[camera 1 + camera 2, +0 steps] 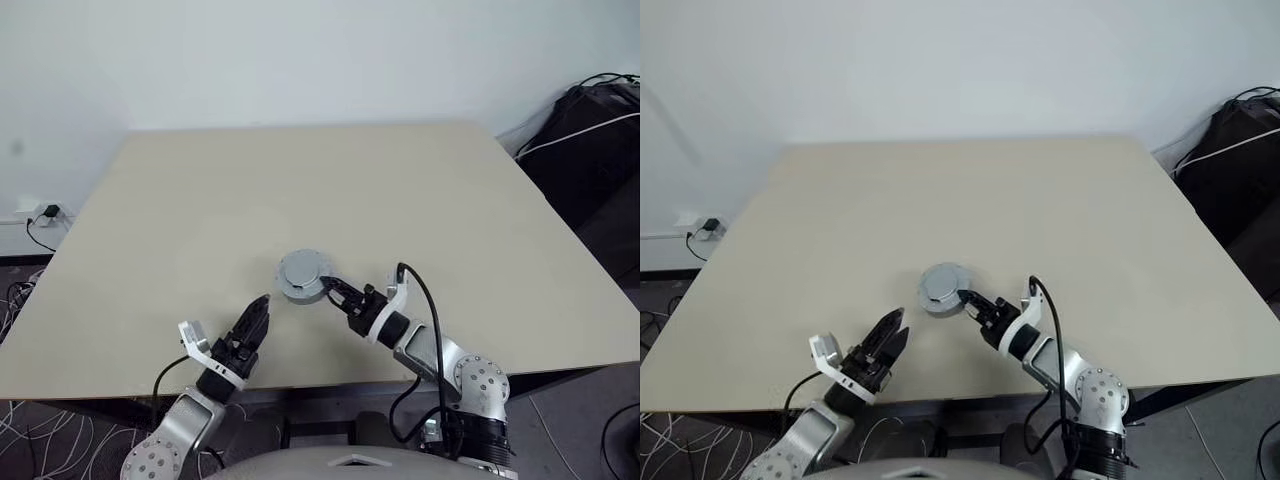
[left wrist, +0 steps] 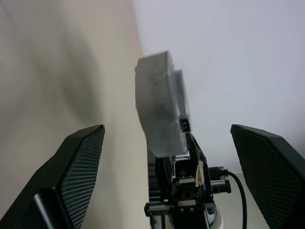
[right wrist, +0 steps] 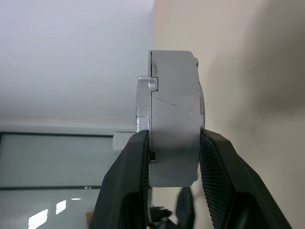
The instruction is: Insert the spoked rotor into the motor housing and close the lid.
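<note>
- Looks like a lab or office-type test room, not a home.
- Plain beige table (image 1: 300,190) pushed against a bare white wall (image 1: 300,60); nothing decorative on either.
- Power socket with a plug and black cable (image 1: 42,213) low on the wall at the table's left.
- Dark bag or equipment pile with loose white and black cables (image 1: 590,140) on the floor at the right.
- Grey patterned carpet (image 1: 60,440) with more cables trailing across it at lower left.
- Right wrist view: glass partition or window with ceiling-light reflections (image 3: 57,191) below the white wall.
</note>
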You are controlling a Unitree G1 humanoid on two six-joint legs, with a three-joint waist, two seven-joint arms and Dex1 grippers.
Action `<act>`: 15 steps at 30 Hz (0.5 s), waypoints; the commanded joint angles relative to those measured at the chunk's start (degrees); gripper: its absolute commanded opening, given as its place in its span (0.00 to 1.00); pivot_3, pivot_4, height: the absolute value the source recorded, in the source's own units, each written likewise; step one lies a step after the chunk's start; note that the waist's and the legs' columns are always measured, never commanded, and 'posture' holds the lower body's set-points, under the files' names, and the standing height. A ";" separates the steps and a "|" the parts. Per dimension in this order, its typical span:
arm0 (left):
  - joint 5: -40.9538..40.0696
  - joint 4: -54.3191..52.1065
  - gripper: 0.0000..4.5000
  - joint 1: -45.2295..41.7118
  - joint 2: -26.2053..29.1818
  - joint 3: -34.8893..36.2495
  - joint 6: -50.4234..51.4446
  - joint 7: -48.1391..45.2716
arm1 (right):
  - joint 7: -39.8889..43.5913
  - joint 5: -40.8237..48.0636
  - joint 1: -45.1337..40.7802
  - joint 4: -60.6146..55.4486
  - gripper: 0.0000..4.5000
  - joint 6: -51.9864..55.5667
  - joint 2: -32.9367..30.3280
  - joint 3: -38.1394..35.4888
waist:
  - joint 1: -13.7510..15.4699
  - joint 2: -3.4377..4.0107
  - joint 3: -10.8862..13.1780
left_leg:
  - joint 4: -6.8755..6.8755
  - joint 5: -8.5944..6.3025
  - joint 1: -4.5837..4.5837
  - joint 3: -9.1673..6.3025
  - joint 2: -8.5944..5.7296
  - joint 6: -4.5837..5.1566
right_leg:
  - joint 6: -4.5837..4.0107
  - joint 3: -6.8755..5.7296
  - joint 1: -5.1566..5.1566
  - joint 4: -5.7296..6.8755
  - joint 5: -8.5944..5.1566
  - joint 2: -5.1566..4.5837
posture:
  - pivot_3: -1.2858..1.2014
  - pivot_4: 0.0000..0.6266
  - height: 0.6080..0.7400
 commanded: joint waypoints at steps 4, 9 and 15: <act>-2.45 0.16 0.99 -1.28 -1.94 -1.88 -1.49 -0.87 | -0.77 6.75 0.42 -3.55 0.26 1.60 -1.00 4.09 | 0.00 0.00 0.00 | 0.00 0.00 0.00 0.00 0.01 0.00 | -0.15 0.00 0.00 0.00 0.08 0.01 | 0.52 0.00 1.00; -2.91 0.30 0.99 -1.27 -1.84 -2.67 -2.57 -1.68 | -1.70 8.24 2.09 -3.06 0.26 1.73 -2.27 5.88 | 0.02 -0.01 -0.01 | 0.05 0.00 0.00 0.02 -0.01 0.01 | -0.18 0.00 0.02 0.01 0.10 0.05 | 0.52 0.00 1.00; -3.15 0.20 0.99 -1.37 -1.63 -3.43 -3.16 -1.54 | -2.26 11.01 3.97 -3.15 0.26 2.18 -3.97 8.14 | 0.01 -0.01 -0.01 | 0.06 0.00 0.00 0.03 -0.01 0.01 | -0.14 0.01 0.03 0.01 0.08 0.05 | 0.52 0.00 1.00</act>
